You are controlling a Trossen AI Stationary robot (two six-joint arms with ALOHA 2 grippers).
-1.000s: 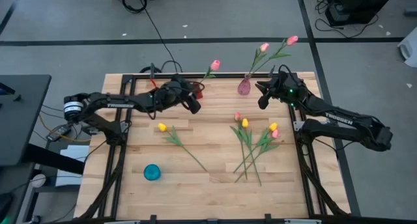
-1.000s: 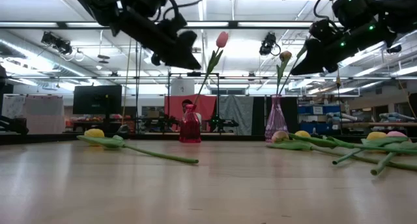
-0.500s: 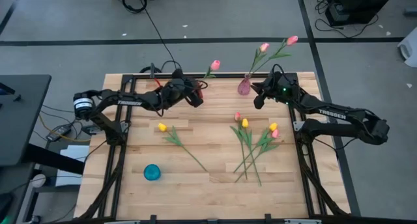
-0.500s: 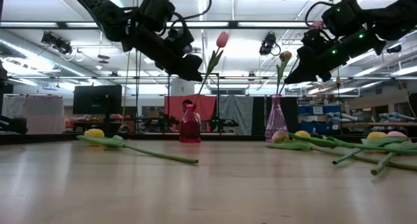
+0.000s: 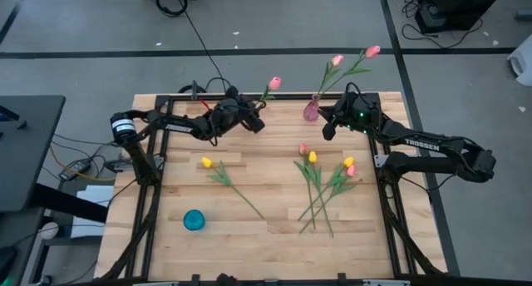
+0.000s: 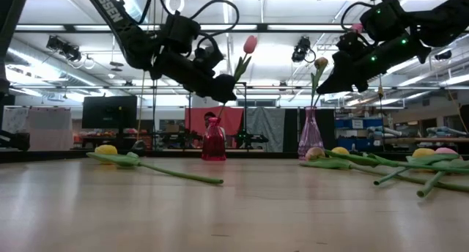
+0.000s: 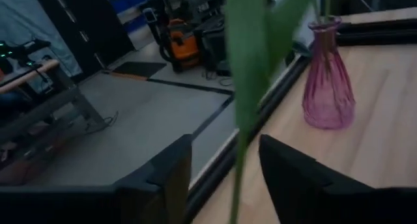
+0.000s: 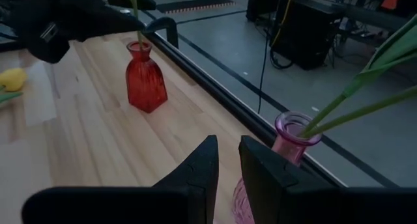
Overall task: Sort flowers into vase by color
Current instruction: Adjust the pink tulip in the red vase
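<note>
Only wrist view: left tool [image 7: 225, 175] straddling stem [image 7: 240, 152]

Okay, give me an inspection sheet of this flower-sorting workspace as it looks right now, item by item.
Surface: wooden table with a dark frame.
Job's things: red vase holds one pink tulip; pink vase holds two pink tulips. Lying loose: one yellow tulip alone, and a cluster of yellow and pink tulips.
Clutter: teal round object.
Grippers: left gripper open around the stem above the red vase; right gripper open beside the pink vase, holding nothing.
Cables: black cable crossing the floor to the table.
Surroundings: grey floor, black equipment, shelving in the room beyond.
</note>
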